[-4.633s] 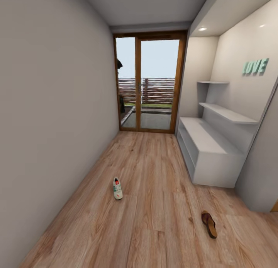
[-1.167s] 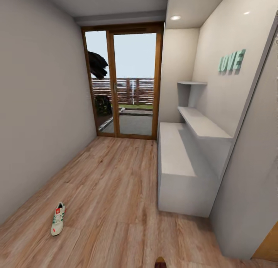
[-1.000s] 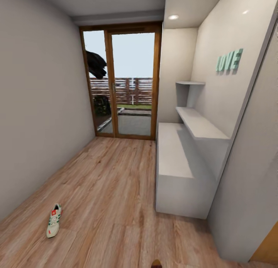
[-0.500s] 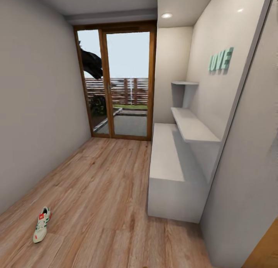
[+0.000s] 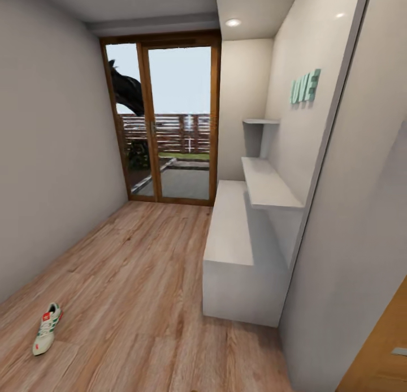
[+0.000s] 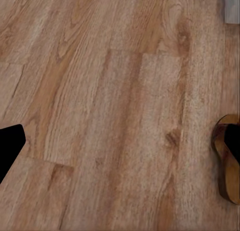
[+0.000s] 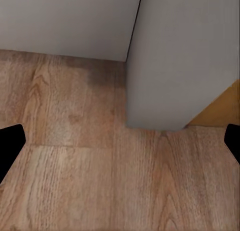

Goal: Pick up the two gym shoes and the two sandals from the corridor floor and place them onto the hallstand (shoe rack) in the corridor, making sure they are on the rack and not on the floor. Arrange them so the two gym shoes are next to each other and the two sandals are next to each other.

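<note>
One sneaker (image 5: 46, 335) is lying on the floor (image 5: 147, 279) well left of the rack (image 5: 229, 250), and a sandal (image 6: 227, 163) is sitting under the left arm. Both sets of jaws are looking spread wide, holding nothing. Honestly, the sandal's so close that the base could be rolling onto it.

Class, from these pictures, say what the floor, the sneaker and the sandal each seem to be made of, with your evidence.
Corridor floor: wood-look planks, matte, with visible grain and knots.
Gym shoe: probably leather or synthetic, white with green stripes; too small to be sure.
Sandal: seemingly brown leather with a tan sole edge, partly cut off.

Glass door (image 5: 169, 120) at far end; green letters (image 5: 305, 87) on wall.
</note>
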Motion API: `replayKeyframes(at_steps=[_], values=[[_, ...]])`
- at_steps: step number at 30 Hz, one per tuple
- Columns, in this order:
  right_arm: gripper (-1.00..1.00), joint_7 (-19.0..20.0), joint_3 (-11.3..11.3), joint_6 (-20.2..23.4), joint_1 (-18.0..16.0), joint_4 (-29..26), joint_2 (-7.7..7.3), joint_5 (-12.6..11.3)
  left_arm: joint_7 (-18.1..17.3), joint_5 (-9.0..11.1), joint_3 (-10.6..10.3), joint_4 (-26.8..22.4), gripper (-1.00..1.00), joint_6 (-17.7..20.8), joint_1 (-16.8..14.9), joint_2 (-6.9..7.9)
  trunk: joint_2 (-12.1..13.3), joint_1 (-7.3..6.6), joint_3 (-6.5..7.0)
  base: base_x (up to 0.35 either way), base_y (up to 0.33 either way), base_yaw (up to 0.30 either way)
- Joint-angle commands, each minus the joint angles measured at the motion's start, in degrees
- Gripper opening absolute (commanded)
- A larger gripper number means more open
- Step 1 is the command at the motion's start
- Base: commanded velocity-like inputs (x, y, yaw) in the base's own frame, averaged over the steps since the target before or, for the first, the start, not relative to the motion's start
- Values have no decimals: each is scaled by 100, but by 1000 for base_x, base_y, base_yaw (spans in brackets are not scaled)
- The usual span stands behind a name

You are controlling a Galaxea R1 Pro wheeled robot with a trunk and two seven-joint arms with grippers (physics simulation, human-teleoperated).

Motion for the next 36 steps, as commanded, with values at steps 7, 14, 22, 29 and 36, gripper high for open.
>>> replayKeyframes(at_steps=[7,14,22,29,36], values=[[100,1,17,-21,-5,2,0,-60,4,1,11,3,100,-33,-3,-3,-3,0,-6,-38,-275,49],[100,1,17,-21,-6,1,-1,-61,5,3,15,3,100,-35,-3,-1,-3,0,-6,-130,-253,216],[100,1,17,-21,-4,7,0,-59,4,6,16,3,100,-36,-3,0,-3,0,-6,-81,-87,252],[100,1,17,-21,-2,9,1,-60,6,7,16,3,100,-34,-3,0,-3,0,-6,-5,-5,78],[100,1,17,-21,-3,10,2,-61,7,7,16,3,100,-30,-3,0,-3,0,-6,-1,-1,16]])
